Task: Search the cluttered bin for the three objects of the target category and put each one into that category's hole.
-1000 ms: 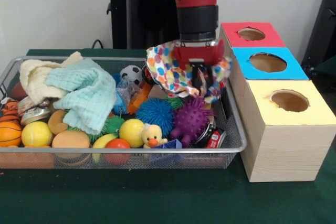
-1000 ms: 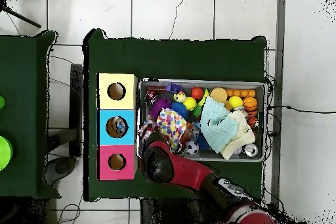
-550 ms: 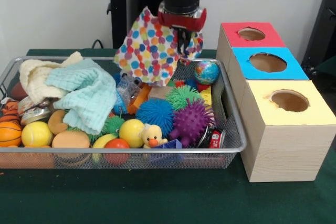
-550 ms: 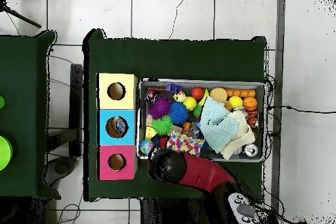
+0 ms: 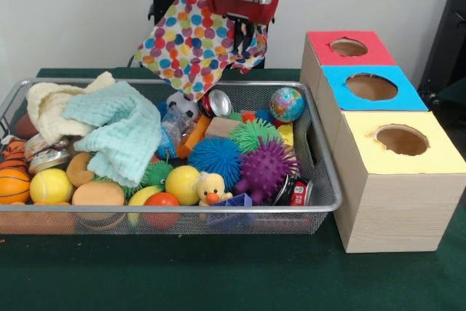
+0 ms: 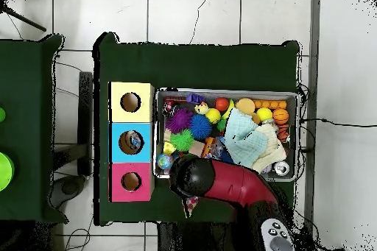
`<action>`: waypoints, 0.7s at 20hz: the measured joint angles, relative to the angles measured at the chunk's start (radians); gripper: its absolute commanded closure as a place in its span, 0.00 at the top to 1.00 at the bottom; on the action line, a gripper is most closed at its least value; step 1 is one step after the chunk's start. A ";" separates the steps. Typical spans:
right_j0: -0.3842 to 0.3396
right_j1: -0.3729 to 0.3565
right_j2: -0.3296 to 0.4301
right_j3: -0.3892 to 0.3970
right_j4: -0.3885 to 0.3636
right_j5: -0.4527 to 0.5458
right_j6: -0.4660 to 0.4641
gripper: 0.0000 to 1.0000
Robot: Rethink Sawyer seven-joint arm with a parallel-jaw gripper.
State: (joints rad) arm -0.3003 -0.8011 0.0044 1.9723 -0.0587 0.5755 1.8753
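A red and black arm's pincer [image 5: 244, 30] is closed on a polka-dot cloth [image 5: 191, 41], holding it up above the far edge of a wire bin [image 5: 320, 152]. The cloth hangs clear of the toys. In the bin lie a globe ball [image 5: 287, 103], a can [image 5: 215, 103] and a mint towel [image 5: 120, 130]. Beside the bin stands a box with red [image 5: 348, 47], blue [image 5: 371, 87] and yellow [image 5: 401, 140] holes.

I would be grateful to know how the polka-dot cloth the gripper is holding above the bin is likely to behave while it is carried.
The multicoloured polka-dot cloth is probably floppy: it drapes in folds from one pinched spot at the gripper. It looks light, so it may swing or flutter in transit. Its loose hanging corner could catch on the wire mesh bin or a box edge.
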 measured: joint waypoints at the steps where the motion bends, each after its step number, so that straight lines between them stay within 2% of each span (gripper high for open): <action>1: 0.004 -0.003 -0.002 -0.003 0.001 -0.001 0.000 0.00; 8: 0.063 0.016 -0.016 -0.005 0.042 -0.091 0.001 0.00; 9: 0.088 0.030 -0.016 -0.006 0.066 -0.142 0.002 0.00; 11: 0.109 0.042 -0.017 -0.006 0.085 -0.184 0.002 0.00; 12: 0.143 0.062 -0.017 -0.005 0.124 -0.247 0.005 0.00; 14: 0.161 0.073 -0.017 -0.006 0.149 -0.277 0.007 0.00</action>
State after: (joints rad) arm -0.1390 -0.7286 -0.0122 1.9667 0.0902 0.2981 1.8827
